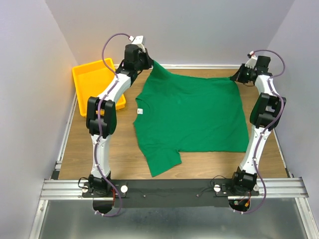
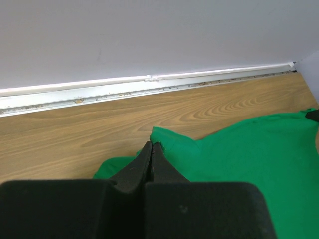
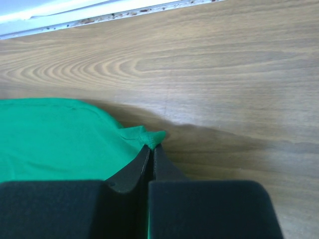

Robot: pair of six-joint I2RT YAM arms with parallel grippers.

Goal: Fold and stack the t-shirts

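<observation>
With fingers (image 2: 143, 160) of the left gripper (image 2: 152, 145) pressed flat together on the far sleeve tip of the green t-shirt (image 1: 194, 114), and fingers (image 3: 142, 164) of the right gripper (image 3: 152, 148) pinched narrow on the far hem corner. Spread nearly flat across the middle of the wooden table (image 1: 84, 144), drawn up to a small peak at each held point near the far edge. Lying crosswise: long axis left to right, collar and white neck tag (image 1: 140, 110) toward the left edge, hem toward the right edge, near sleeve trailing toward the near edge. Near the yellow tray (image 1: 92, 82) in the far left corner.

Judged to be at the opening of the first fold, with no layer yet doubled over. Next, most likely: lift both held points together, carry the far side toward the near edge in step, keep the cloth taut between the two grips, and lay it down with edges matched before letting go. Risk of a skewed crease from one side leading.
</observation>
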